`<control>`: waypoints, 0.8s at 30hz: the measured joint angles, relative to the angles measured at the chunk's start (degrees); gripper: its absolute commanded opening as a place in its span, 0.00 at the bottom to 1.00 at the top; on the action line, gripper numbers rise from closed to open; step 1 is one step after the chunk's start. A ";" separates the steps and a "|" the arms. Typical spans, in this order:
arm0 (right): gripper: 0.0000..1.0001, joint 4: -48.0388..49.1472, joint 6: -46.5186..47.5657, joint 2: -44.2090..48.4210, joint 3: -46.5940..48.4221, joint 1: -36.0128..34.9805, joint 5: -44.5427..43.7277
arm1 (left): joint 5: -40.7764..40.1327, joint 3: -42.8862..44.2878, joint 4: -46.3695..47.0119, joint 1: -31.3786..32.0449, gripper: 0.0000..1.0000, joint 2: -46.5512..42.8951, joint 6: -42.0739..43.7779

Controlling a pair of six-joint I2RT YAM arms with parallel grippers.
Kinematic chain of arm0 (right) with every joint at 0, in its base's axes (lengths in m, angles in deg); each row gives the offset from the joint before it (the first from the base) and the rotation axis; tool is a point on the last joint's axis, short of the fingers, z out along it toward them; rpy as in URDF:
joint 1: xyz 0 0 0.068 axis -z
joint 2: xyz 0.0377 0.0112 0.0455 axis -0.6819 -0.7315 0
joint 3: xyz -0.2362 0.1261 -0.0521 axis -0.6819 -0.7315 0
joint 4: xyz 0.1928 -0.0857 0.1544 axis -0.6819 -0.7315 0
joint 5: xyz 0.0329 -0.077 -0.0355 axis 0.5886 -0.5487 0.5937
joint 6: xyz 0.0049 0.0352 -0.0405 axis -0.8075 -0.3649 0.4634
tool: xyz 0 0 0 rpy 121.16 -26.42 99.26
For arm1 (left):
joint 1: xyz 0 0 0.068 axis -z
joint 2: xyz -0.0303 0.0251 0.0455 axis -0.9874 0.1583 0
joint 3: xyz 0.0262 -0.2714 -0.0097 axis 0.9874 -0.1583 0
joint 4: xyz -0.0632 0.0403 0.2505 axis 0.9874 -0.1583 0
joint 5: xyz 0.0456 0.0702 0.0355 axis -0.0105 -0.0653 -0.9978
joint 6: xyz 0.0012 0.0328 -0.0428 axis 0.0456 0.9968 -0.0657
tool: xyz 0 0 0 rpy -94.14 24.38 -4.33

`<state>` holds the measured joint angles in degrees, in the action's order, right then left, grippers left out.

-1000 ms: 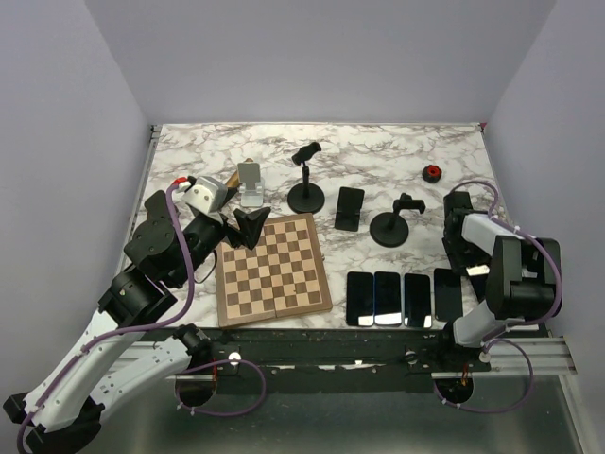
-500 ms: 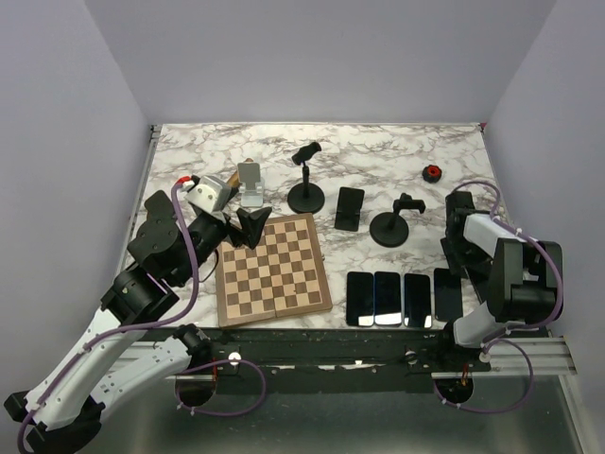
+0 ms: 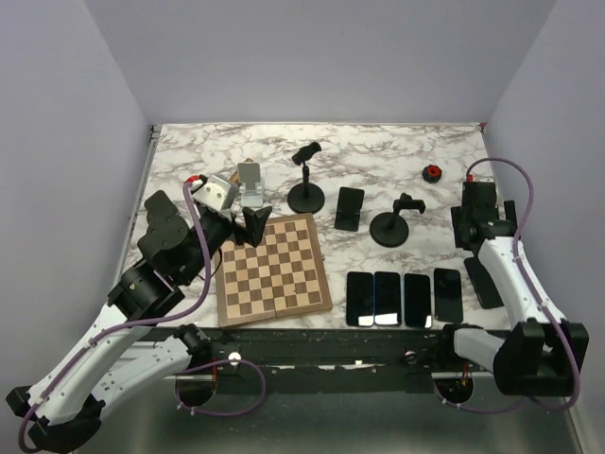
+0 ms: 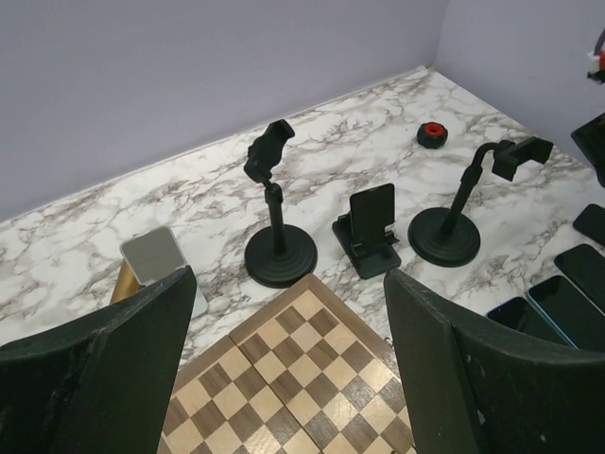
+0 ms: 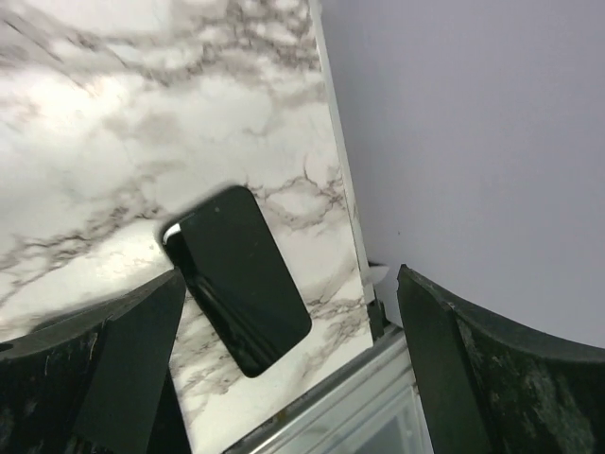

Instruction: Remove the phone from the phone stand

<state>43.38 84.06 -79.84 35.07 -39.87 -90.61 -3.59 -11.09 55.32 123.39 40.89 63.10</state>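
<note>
Retreat step: the phone [image 4: 372,209] is out of the black stand [image 4: 367,253] at centre right of the left wrist view, released. The left gripper [image 4: 288,279] is spread wide and empty; the right gripper [image 5: 290,276], equally wide and empty, hangs over the phone [image 5: 241,274] lying flat at centre frame. Next move, probably: draw the right gripper further away from the phone.
</note>
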 measured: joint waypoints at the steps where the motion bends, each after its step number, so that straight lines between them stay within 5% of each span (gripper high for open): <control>1: 1.00 0.04 -0.26 2.08 0.17 -0.81 -0.04 | -0.11 -0.02 0.09 0.04 0.89 0.09 0.09; 9: 1.00 -0.02 -0.57 19.96 1.25 -7.76 2.56 | -3.28 -1.55 1.55 1.55 0.93 2.10 1.20; 24: 1.00 9.73 -1.05 48.15 -5.55 -8.04 18.01 | -15.50 -9.03 8.72 1.88 0.98 3.06 4.85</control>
<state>53.11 83.01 -31.68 29.52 -47.92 -72.60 -19.08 -20.12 64.04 125.27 43.95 67.95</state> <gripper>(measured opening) 0.998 0.984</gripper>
